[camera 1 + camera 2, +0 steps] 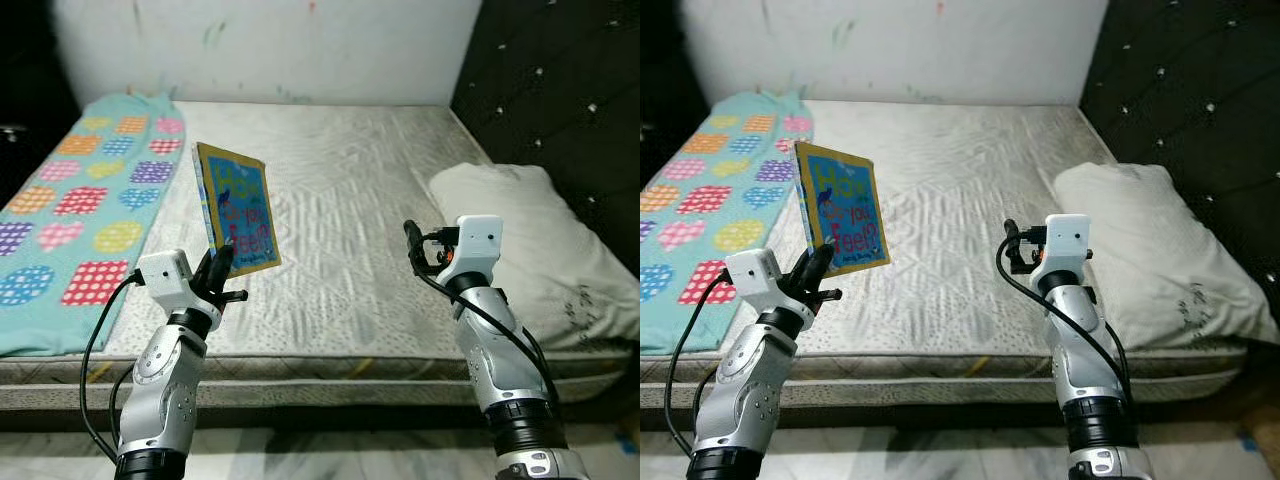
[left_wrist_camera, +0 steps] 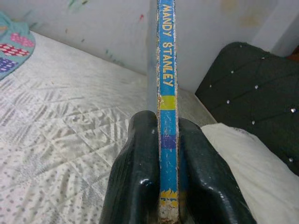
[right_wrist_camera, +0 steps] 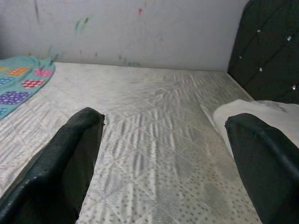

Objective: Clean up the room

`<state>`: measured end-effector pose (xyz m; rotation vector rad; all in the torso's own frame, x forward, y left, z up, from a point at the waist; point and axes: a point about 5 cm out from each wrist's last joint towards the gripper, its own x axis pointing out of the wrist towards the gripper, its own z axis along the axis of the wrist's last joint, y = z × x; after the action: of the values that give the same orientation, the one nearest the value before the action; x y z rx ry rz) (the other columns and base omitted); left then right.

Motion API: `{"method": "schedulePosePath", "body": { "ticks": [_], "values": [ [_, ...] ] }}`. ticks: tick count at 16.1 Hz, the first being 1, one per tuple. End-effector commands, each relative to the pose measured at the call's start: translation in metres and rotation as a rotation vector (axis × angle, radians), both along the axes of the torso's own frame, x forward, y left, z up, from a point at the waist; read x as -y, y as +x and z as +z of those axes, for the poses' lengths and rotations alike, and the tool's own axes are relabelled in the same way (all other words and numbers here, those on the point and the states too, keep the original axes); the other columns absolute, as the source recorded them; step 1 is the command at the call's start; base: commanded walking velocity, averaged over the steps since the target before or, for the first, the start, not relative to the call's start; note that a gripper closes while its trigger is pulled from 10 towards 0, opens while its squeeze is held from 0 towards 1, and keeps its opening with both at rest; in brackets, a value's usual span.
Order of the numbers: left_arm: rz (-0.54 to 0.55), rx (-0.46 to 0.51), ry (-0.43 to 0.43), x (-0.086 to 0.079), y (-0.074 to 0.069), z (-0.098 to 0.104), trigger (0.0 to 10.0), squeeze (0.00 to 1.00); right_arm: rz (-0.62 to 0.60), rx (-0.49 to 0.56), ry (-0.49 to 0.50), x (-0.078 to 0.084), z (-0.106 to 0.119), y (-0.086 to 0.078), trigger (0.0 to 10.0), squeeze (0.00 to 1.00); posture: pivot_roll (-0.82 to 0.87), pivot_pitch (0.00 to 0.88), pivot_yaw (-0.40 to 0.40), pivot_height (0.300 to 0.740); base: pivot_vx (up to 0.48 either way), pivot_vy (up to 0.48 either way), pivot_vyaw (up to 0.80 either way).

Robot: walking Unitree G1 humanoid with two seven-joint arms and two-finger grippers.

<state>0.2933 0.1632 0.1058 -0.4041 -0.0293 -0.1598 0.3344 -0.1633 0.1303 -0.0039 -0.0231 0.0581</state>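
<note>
Mattress (image 1: 340, 200) mostly bare — left gripper (image 1: 222, 262) clamps book (image 1: 238, 208) at 9 o'clock, lifted, not yet stowed; right gripper (image 3: 163, 154) spread wide, empty; blanket (image 1: 80, 210), pillow (image 1: 540, 250) left.

"MANDY STANLEY" on book (image 2: 167, 93) spine

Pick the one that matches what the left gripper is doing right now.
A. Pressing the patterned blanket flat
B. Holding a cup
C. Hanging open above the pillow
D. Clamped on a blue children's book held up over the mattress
D: the left gripper has its fingers pressed on either side of the blue book, which is raised edge-up above the mattress.
</note>
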Motion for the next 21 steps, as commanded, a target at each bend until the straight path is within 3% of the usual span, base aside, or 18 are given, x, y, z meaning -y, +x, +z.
{"method": "schedulePosePath", "body": {
  "ticks": [1, 13, 21],
  "values": [
    [-0.025, 0.083, 0.007, 0.003, 0.003, 0.016, 10.0, 0.0, 0.007, 0.031, -0.007, -0.001, 0.008, 0.003, 10.0, 0.0, -0.02, 0.0, -0.026, 0.74, 0.341, 0.0, 0.0],
    [-0.034, 0.067, 0.008, 0.005, 0.003, 0.013, 10.0, 0.0, -0.003, 0.033, -0.017, 0.003, 0.008, 0.003, 10.0, 0.0, -0.03, 0.0, -0.02, 0.74, 0.349, 0.0, 0.0],
    [0.048, 0.029, 0.047, -0.003, 0.005, 0.01, 10.0, 0.0, -0.021, 0.036, -0.039, 0.013, 0.011, 0.005, 10.0, 0.0, -0.02, 0.0, -0.034, 0.74, 0.0, 0.0, -0.17]
  ]
}}
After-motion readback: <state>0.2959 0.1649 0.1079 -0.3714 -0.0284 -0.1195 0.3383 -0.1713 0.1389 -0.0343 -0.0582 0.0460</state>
